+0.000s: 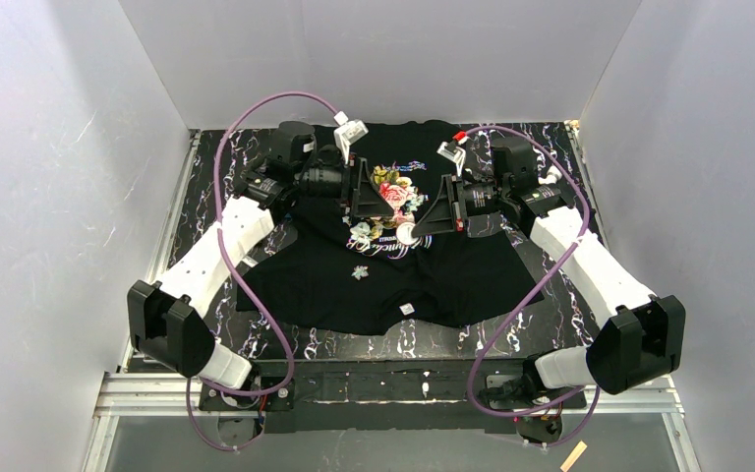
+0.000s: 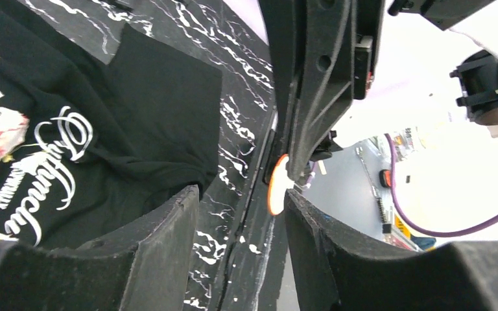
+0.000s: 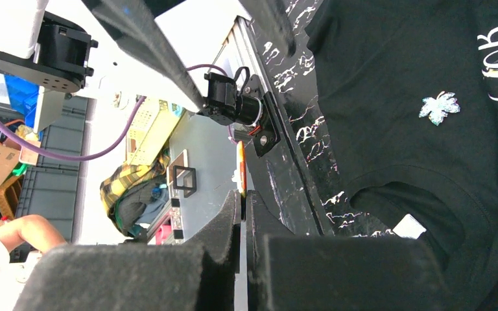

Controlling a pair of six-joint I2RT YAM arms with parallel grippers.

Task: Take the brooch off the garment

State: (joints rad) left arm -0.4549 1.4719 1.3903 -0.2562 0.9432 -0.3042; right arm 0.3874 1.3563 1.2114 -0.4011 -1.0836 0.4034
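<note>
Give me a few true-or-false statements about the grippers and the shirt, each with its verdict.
1. The right gripper is shut on a thin round disc. True.
2. The left gripper is clamped on the T-shirt. False: its jaws stand open with nothing between them.
3. A small leaf-shaped ornament sits on the T-shirt. True.
4. The T-shirt is plain white. False: it is black, with a rose print.

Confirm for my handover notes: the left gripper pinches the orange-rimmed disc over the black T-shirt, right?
Not the left: the right gripper pinches the orange-rimmed disc over the black T-shirt, as the right wrist view shows. The left gripper is open.
</note>
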